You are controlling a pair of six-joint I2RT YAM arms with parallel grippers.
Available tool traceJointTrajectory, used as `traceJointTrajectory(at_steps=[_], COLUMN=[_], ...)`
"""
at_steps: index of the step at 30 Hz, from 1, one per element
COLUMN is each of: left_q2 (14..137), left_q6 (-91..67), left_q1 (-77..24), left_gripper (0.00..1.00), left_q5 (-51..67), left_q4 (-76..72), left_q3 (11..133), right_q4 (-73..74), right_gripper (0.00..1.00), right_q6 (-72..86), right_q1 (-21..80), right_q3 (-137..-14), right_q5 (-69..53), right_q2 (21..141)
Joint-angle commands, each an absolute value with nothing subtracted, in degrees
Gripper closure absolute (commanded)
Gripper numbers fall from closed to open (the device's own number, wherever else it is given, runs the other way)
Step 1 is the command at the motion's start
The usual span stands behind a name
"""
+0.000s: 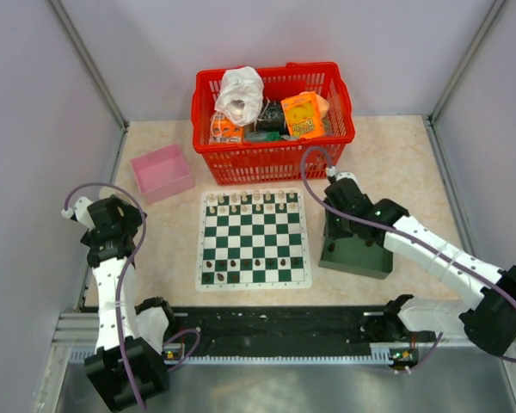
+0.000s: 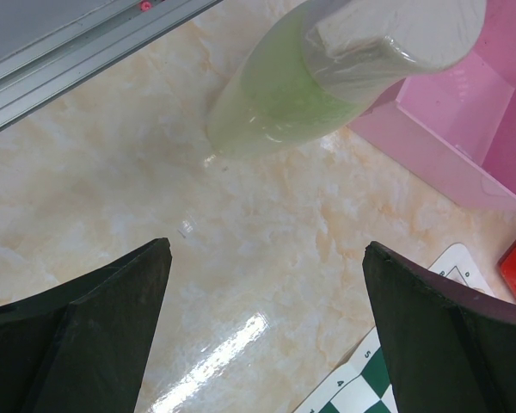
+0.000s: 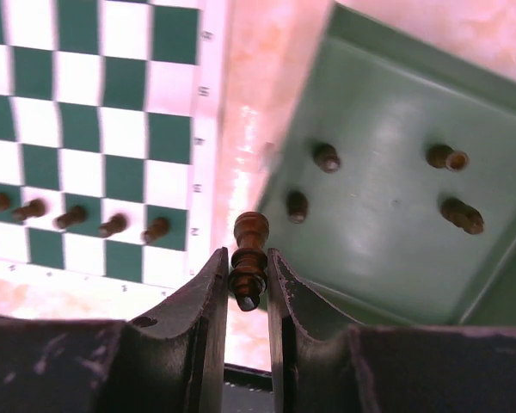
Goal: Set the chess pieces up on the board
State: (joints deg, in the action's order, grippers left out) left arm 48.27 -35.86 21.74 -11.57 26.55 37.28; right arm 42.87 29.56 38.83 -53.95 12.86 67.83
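Note:
The green-and-white board (image 1: 200, 251) lies mid-table. Cream chessmen fill its far rows, and a few dark chess pieces (image 1: 256, 261) stand on its near rows. My right gripper (image 3: 248, 277) is shut on one dark brown piece (image 3: 249, 249), held above the gap between the board (image 3: 208, 129) and the dark green tray (image 3: 387, 224). Several dark pieces (image 3: 326, 157) lie in the tray. In the top view the right gripper (image 1: 334, 225) hangs over the tray's left edge. My left gripper (image 2: 265, 249) is open and empty above bare table left of the board (image 2: 371, 389), also seen in the top view (image 1: 120, 220).
A red basket (image 1: 273, 159) of packaged items stands behind the board. A pink box (image 1: 162, 171) sits at the back left and shows in the left wrist view (image 2: 464, 129). The dark green tray (image 1: 361, 258) is right of the board. Walls close in both sides.

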Motion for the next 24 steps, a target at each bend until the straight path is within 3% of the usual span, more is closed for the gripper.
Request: traceJointTrajectory(at_steps=[1, 13, 24], left_q2=[47.55, 46.76, 47.28], left_q6=[-35.86, -35.25, -34.54], left_q1=[22.15, 22.06, 22.15], left_gripper=[0.01, 0.01, 0.01], left_q5=[-11.69, -11.16, -12.13], left_q4=[24.52, 25.14, 25.49], left_q3=[37.79, 37.71, 37.97], right_q4=[42.63, 31.21, 28.21], right_gripper=[0.85, 0.84, 0.84], right_q6=[30.32, 31.99, 32.17], right_q1=[45.16, 63.45, 67.76], right_q3=[-60.81, -68.81, -72.51], right_q5=[13.01, 7.91, 6.86], right_q2=[67.85, 89.01, 98.26])
